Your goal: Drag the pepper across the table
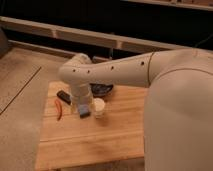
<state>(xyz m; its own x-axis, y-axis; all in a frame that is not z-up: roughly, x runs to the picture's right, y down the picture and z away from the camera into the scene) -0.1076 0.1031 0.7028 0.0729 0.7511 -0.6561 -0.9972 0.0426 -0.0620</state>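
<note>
The thin red-orange pepper (58,110) lies on the left part of the light wooden table (115,135), near its left edge. My gripper (81,106) hangs below the white arm's wrist, well above the table, just right of the pepper and apart from it. A blue sponge-like block (84,111) sits below the gripper's lower end. A small black block (63,96) lies just behind the pepper.
A small white cup (99,107) stands right of the blue block. A dark bowl-like dish (103,89) sits at the table's back edge, partly behind the arm. My white arm and body fill the right side. Speckled floor surrounds the table on the left.
</note>
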